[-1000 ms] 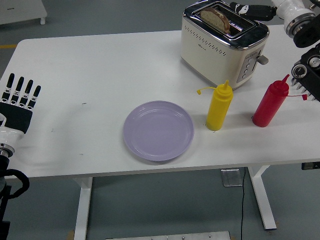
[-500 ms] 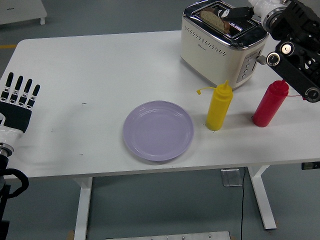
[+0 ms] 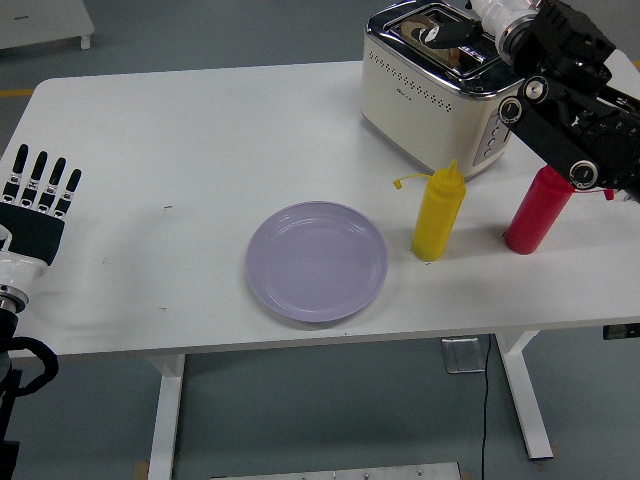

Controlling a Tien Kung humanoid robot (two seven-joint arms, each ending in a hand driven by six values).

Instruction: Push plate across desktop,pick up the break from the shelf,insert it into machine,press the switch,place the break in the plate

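The left hand (image 3: 40,205) had not moved over the last second: it was held above the left edge of the worktop (image 3: 180,140), its fingers straight and spread, holding nothing. The lilac plate (image 3: 317,261) also sat where it had been, empty, near the front edge and just left of the yellow squeeze bottle (image 3: 438,215).

The change was on the right. A second before, the slice of bread stood well proud of the toaster (image 3: 445,85) slot and the right arm was off to the side. Now the arm had swung in over the toaster, and the right hand (image 3: 468,30) reached across the top, its dark fingertips down at the slot. A good part of the bread (image 3: 432,34) still showed on both sides of them, so it had likely not been pushed all the way down into the machine. Whether the fingers gripped the slice or merely pressed on it could not be made out.

The black forearm (image 3: 565,95) slanted down to the right, crossing in front of the toaster's switch side and hiding the cap of the red squeeze bottle (image 3: 533,215).

By this reading the insertion was still under way; pressing the switch and moving the bread to the plate remained.
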